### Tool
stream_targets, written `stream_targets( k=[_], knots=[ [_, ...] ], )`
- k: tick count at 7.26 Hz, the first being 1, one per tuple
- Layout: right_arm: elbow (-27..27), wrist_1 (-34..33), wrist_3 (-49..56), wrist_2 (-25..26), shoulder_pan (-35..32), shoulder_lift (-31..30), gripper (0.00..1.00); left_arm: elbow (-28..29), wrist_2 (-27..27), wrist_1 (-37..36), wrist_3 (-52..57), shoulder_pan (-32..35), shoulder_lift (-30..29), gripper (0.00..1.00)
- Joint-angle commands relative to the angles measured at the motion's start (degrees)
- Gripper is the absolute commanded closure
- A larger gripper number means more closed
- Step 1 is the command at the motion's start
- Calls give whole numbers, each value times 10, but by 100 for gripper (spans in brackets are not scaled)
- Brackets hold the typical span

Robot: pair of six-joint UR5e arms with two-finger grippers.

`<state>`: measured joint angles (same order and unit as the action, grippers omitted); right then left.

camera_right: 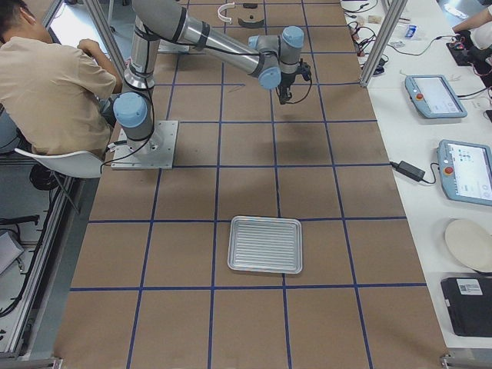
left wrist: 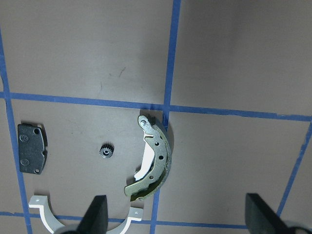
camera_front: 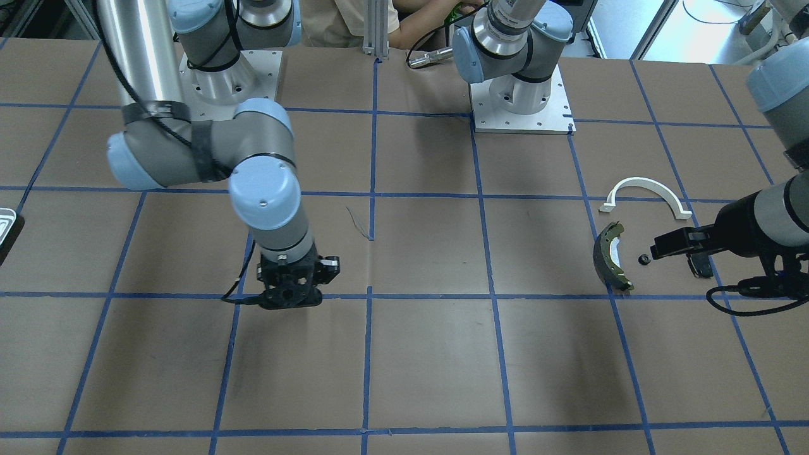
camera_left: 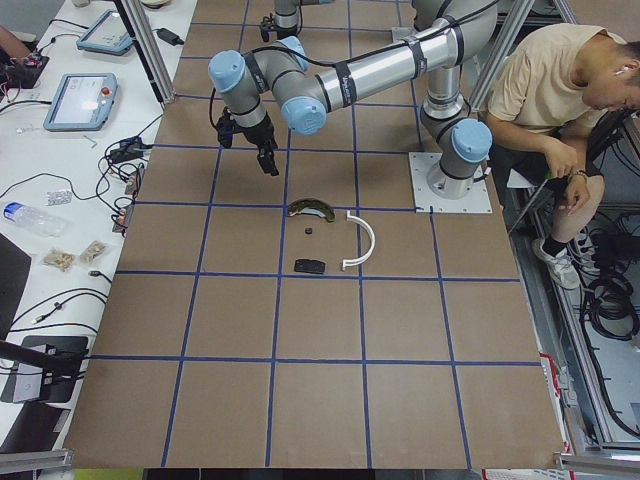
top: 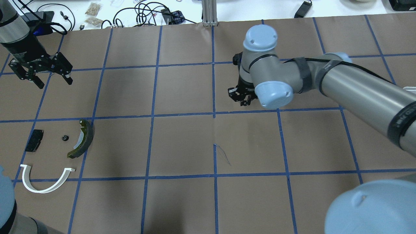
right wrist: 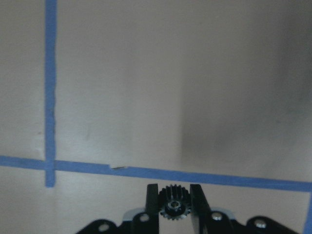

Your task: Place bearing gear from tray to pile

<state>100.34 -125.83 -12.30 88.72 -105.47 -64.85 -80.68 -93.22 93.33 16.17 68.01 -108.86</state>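
Paper, brown and crossed by blue tape lines [top: 149, 114], covers the table [top: 182, 143]. At the far left of the overhead view the left gripper [top: 54, 83] hangs over the paper. Its two fingers [left wrist: 99, 214] are spread wide and there is nothing between them.

The pile [top: 55, 152] lies on the paper nearer to the robot than this gripper. A black pad [top: 34, 140] is at its left. Beside the pad is a small black gear [top: 65, 137], which touches no other part. To the right of it lies the olive-green brake shoe [top: 82, 139], and the white arch strip [top: 45, 183] lies nearest to the robot.

Past the middle of the table, the right gripper [camera_front: 292, 296] points down at the paper. Its fingers [right wrist: 152, 197] are pressed on the two sides of the bearing gear [right wrist: 173, 202], a small dark toothed wheel with a pale hub. The gear is held above the paper, close to a tape line, and well apart from the pile.

The tray [camera_right: 265, 244], silvery and ribbed, lies flat at the robot's right end of the table, well apart from the right gripper. In the overhead view only a pale sliver of it shows at the right edge.
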Motion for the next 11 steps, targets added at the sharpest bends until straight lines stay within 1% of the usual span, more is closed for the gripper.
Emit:
stream_targets(
  k=[1, 2, 3, 4, 5, 6, 7, 8, 9, 10, 11],
  knots=[
    [10, -66, -176, -1, -130, 37, 91, -1, 1, 0, -1, 4, 1, 0],
    [9, -96, -214, -8, -152, 51, 88, 0, 1, 0, -2, 5, 1, 0],
    [12, -109, -227, -25, -151, 50, 82, 0, 1, 0, -2, 6, 0, 0],
    [8, -113, -227, -23, -139, 45, 14, 1, 2, -1, -2, 7, -1, 0],
    [6, -116, -228, -30, -115, 35, 0, 1, 9, -1, -3, 12, 1, 0],
    [0, -104, -226, -77, -80, 13, 0, 1, 2, -8, -9, 43, 6, 0],
    [-9, -50, -196, -79, -40, -20, 0, 1, 1, -16, -46, 85, 10, 0],
    [-34, 27, -97, -64, 7, -59, 0, 2, 8, -29, -73, 122, 11, 0],
    [-62, 111, -10, -56, 71, -89, 0, 0, 34, -41, -122, 165, -1, 0],
    [-89, 186, 75, -51, 122, -120, 0, -5, 42, -78, -180, 225, -12, 0],
    [-100, 239, 154, -43, 164, -156, 0, -19, 42, -125, -199, 272, -23, 0]
  ],
)
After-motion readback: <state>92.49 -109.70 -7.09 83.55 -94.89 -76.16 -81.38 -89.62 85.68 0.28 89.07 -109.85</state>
